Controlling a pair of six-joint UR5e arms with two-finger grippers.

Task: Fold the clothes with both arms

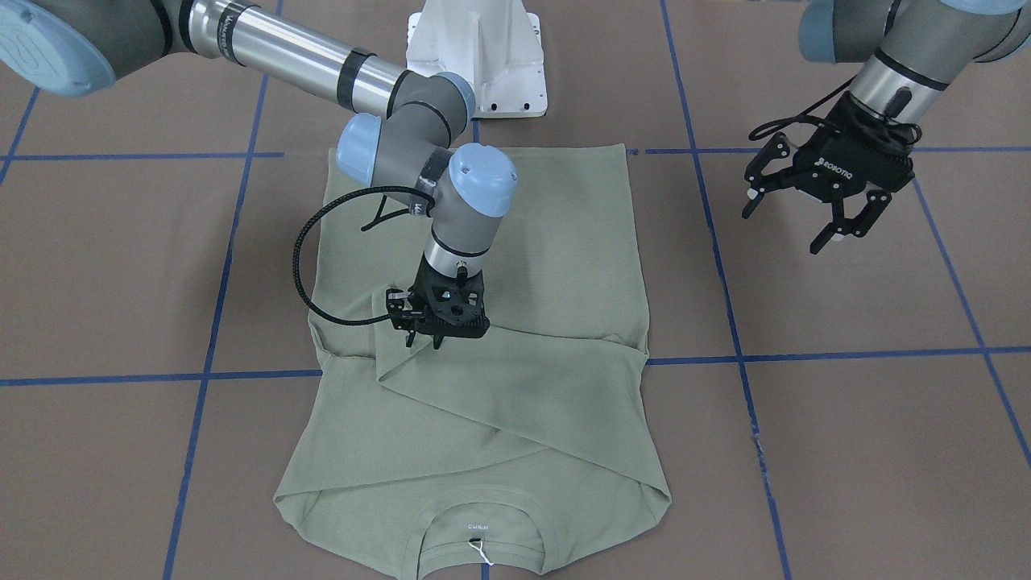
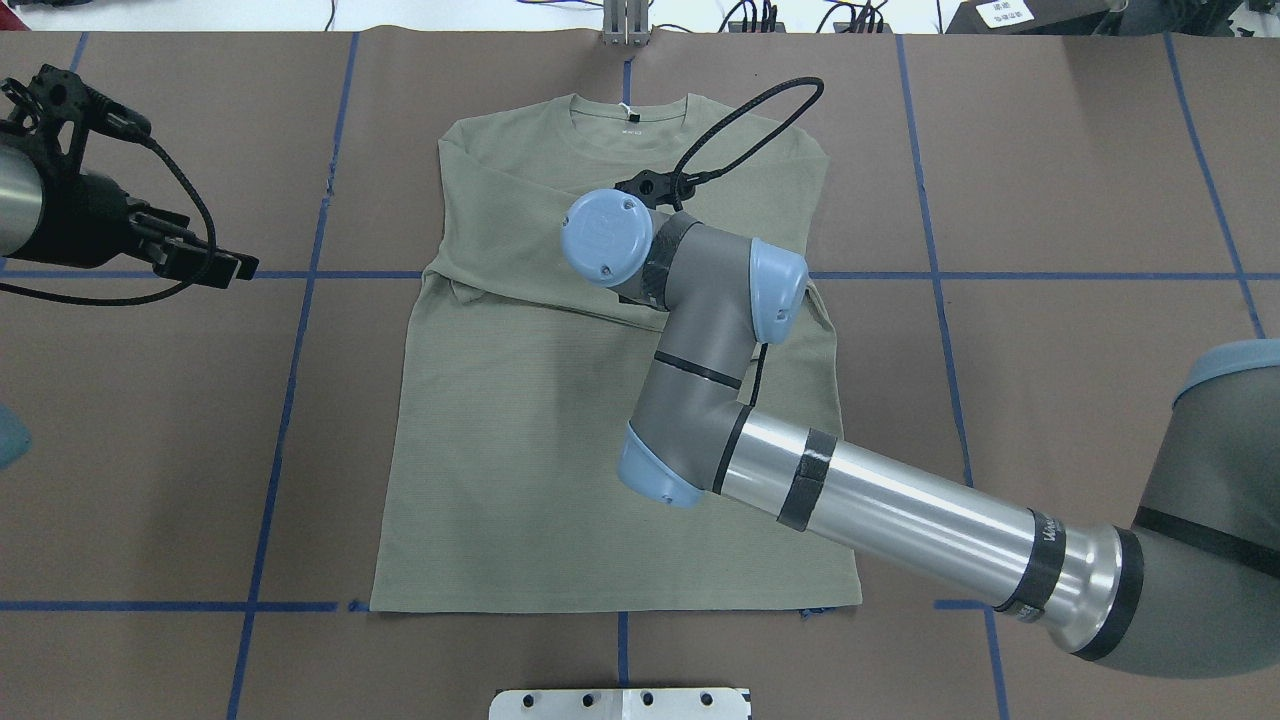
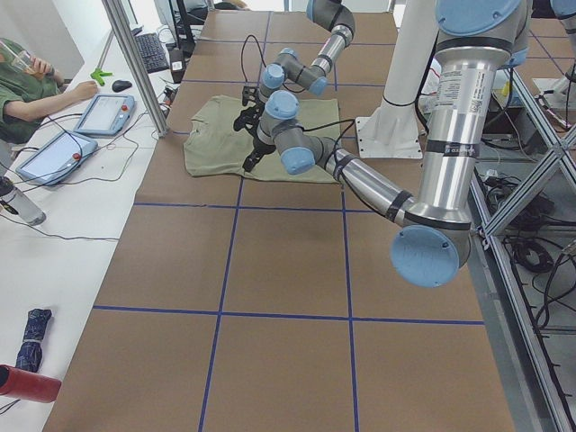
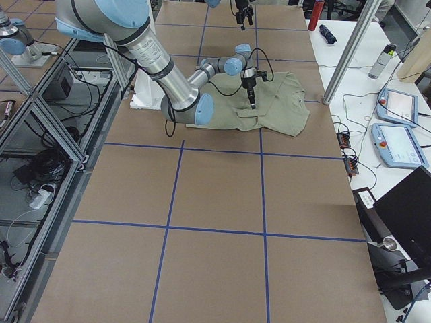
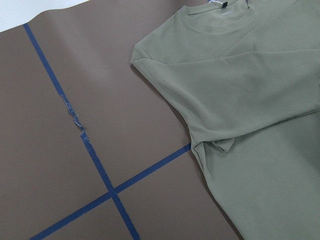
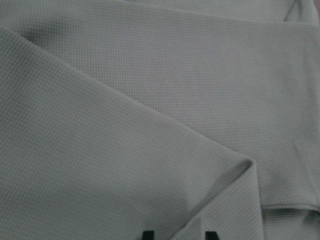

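Shirt (image 1: 564, 242) lies flat on the worktop (image 1: 846, 451), sleeves folded across its chest. Right end effector (image 1: 424, 340) is down on a sleeve's edge; whether it grips the cloth cannot be told. Left end effector (image 1: 786, 228) hovers beside the shirt, jaws spread wide.

Lab: teach pendants (image 4: 397, 145), aluminium frame (image 3: 135, 63)

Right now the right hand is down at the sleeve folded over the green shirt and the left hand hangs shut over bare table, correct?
No. The left hand is open, not shut; the front-facing view shows its fingers spread. The rest holds: it hangs over bare table, and the right hand is down at the sleeve folded over the green shirt.
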